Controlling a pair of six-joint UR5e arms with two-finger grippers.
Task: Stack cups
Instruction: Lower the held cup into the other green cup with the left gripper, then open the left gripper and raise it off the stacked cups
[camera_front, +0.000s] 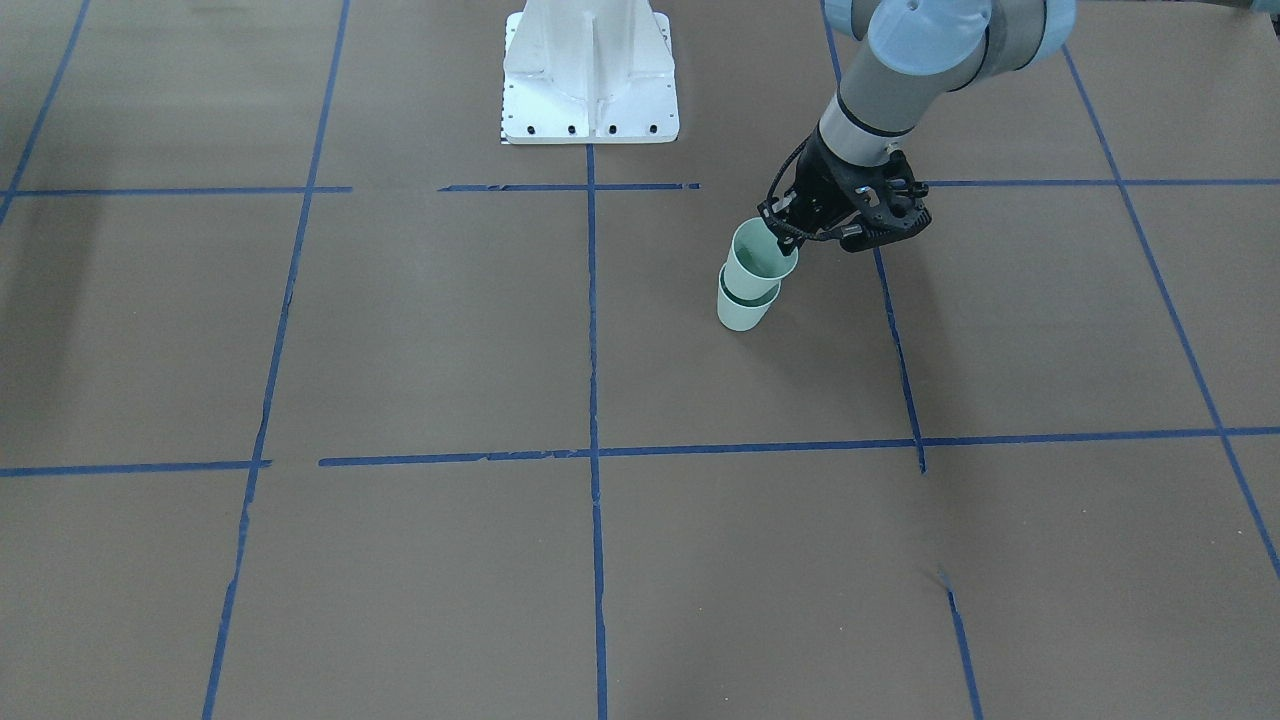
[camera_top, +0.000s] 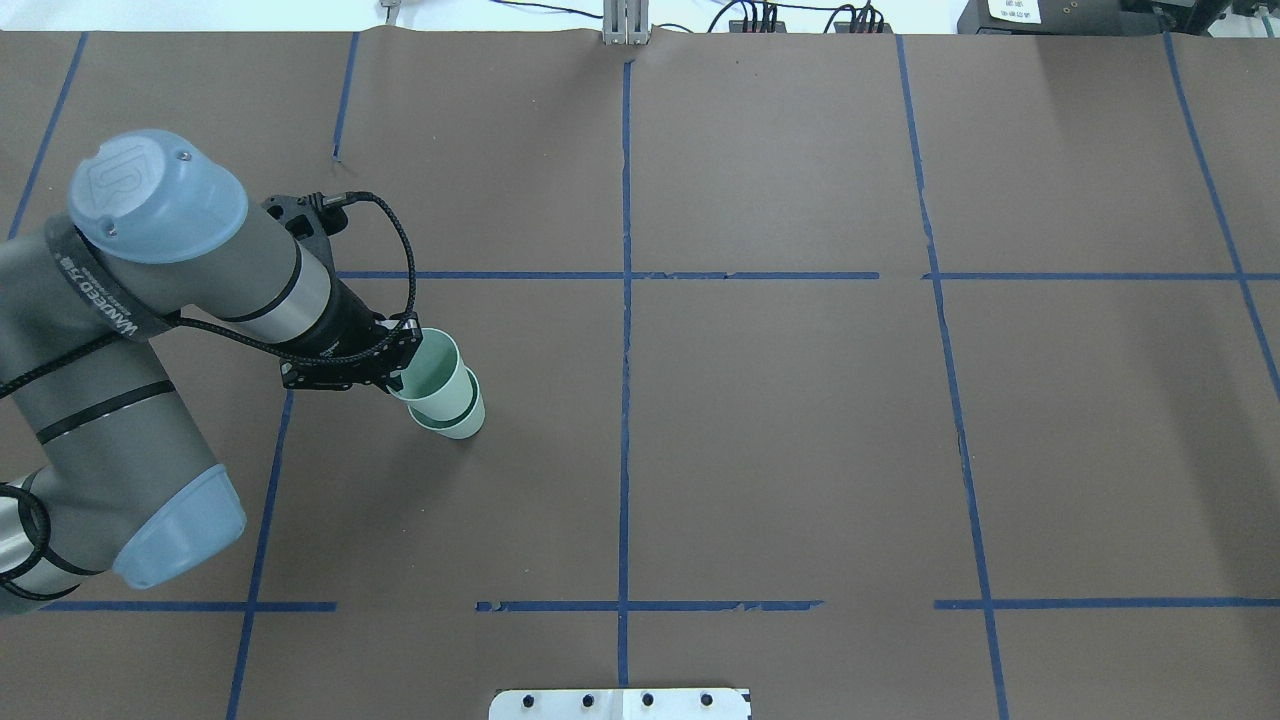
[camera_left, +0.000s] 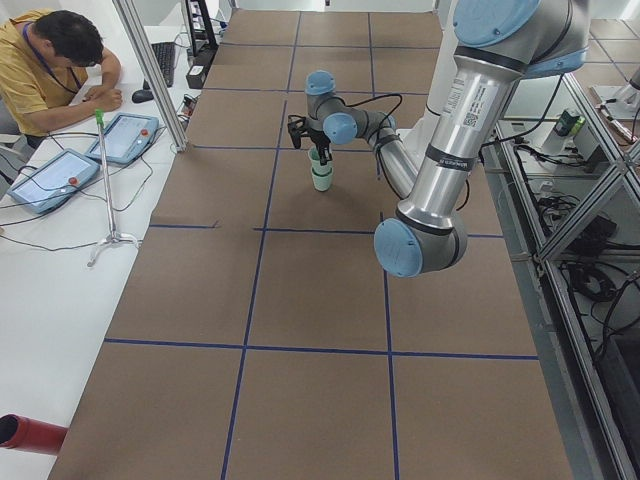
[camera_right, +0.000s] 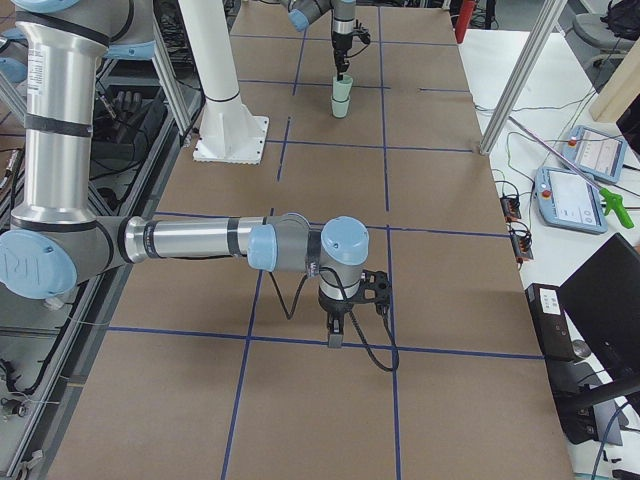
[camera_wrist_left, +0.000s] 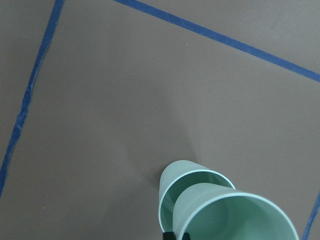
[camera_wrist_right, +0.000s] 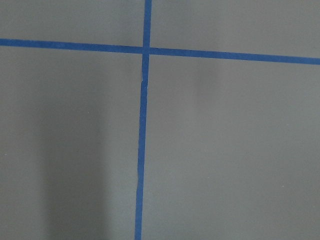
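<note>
Two pale mint-green cups stand left of the table's middle. The lower cup (camera_front: 742, 312) rests on the brown table. The upper cup (camera_front: 760, 255) sits partly inside it, tilted toward my left gripper. My left gripper (camera_front: 782, 232) is shut on the upper cup's rim; it also shows in the overhead view (camera_top: 398, 378), with the upper cup (camera_top: 432, 368) and the lower cup (camera_top: 462, 420). The left wrist view shows the upper cup (camera_wrist_left: 235, 220) nested in the lower cup (camera_wrist_left: 175, 180). My right gripper (camera_right: 336, 338) hangs low over the table far from the cups; I cannot tell its state.
The white robot base (camera_front: 590, 75) stands at the table's edge. Blue tape lines (camera_top: 625, 300) grid the brown table. An operator (camera_left: 60, 60) sits at a side desk with tablets (camera_left: 50, 178). Metal frame posts (camera_right: 520, 75) stand beside the table.
</note>
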